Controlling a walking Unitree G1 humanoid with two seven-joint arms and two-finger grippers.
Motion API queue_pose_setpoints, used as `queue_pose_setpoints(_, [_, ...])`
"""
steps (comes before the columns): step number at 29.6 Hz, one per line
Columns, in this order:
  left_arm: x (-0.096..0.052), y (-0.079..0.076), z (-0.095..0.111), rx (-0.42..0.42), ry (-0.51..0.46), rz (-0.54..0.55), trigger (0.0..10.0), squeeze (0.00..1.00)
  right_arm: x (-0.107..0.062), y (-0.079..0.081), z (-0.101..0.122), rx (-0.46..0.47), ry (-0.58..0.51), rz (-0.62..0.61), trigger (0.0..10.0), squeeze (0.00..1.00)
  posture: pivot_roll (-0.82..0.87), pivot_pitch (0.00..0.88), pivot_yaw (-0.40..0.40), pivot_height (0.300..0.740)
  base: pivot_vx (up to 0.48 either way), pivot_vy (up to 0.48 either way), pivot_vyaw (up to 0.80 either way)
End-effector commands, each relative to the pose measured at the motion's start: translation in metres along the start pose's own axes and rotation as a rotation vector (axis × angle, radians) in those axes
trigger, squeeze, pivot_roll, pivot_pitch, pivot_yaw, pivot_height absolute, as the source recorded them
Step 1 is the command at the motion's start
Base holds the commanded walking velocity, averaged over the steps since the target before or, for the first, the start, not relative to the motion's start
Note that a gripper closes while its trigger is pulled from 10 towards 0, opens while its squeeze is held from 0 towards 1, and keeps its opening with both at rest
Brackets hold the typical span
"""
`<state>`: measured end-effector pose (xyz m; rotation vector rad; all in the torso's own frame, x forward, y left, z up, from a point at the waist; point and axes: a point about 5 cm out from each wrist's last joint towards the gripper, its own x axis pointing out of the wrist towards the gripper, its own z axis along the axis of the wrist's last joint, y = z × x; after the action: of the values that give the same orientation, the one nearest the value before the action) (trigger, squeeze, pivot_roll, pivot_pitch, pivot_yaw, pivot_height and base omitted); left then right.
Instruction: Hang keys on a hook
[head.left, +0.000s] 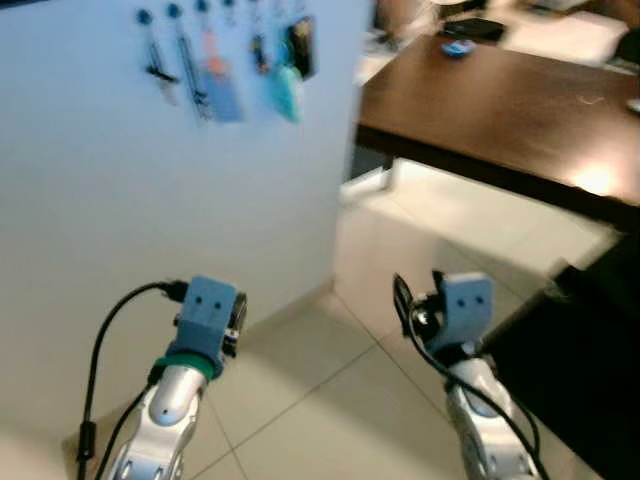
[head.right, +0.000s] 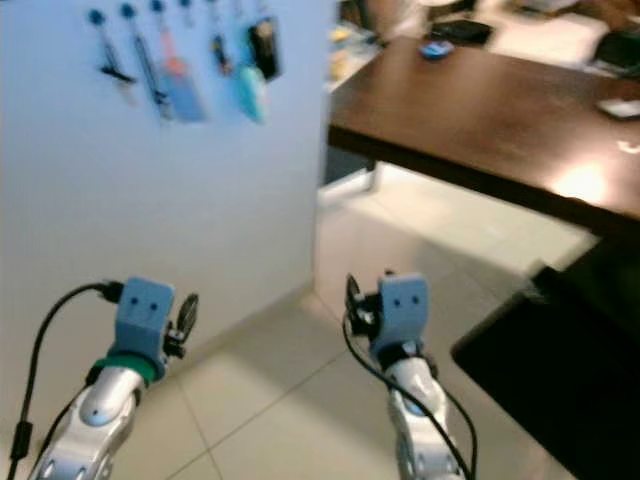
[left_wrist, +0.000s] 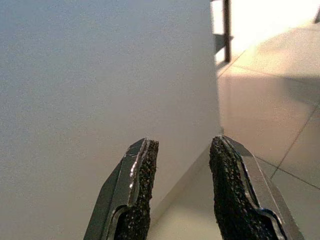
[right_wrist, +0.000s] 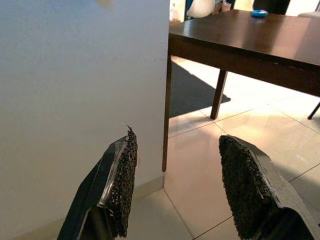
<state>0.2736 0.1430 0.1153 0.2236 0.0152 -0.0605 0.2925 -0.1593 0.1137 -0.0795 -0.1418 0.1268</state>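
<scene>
Left eye view: keys (head.left: 215, 62) are hung high on the wall (head.left: 120, 200); left gripper (left_wrist: 180, 187) and right gripper (right_wrist: 177, 187) are held spread, empty.

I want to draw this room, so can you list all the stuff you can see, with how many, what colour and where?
wall: one, white, on the left ahead of the robot
hanging keys and tags: a row, too blurred to count, blue, teal and dark, high on the wall
table: one, dark brown wood, to the right past the wall's corner
small round thing: one, blue, on the table's far part
flat dark thing: one, black, behind the blue thing
floor: light tiles, below
left claw: one, black fingers apart, holding nothing, near the wall
right claw: one, black fingers apart, holding nothing, facing the wall's corner
</scene>
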Motion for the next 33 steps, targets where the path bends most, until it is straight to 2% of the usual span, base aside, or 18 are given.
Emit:
queue_pose_setpoints(1, [-0.0018, 0.0006, -0.0056, 0.007, 0.023, -0.005, 10.0, 0.0, 0.0, 0.0026, -0.0038, 0.007, 0.021, 0.006, 10.0, 0.0, -0.1, 0.0, 0.148, 0.74, 0.0, 0.0, -0.8])
queue_pose_setpoints(8, [-0.0011, -0.0015, -0.0069, -0.007, 0.041, -0.034, 10.0, 0.0, 0.0017, 0.0038, -0.0033, 0.014, 0.017, 0.003, 10.0, 0.0, -0.1, 0.0, 0.155, 0.74, 0.0, 0.0, -0.8])
queue_pose_setpoints(29, [0.0014, 0.0014, -0.0066, 0.005, 0.039, -0.03, 10.0, 0.0, 0.005, 0.0053, -0.0024, 0.011, 0.011, 0.006, 10.0, 0.0, -0.09, 0.0, 0.16, 0.74, 0.0, 0.0, -0.8])
queue_pose_setpoints(33, [0.0018, 0.0024, -0.0071, 0.017, 0.042, -0.021, 10.0, 0.0, 0.0058, 0.0072, -0.0014, -0.009, 0.0, 0.02, 10.0, 0.0, -0.09, 0.0, 0.161, 0.74, 0.07, 0.0, 0.0])
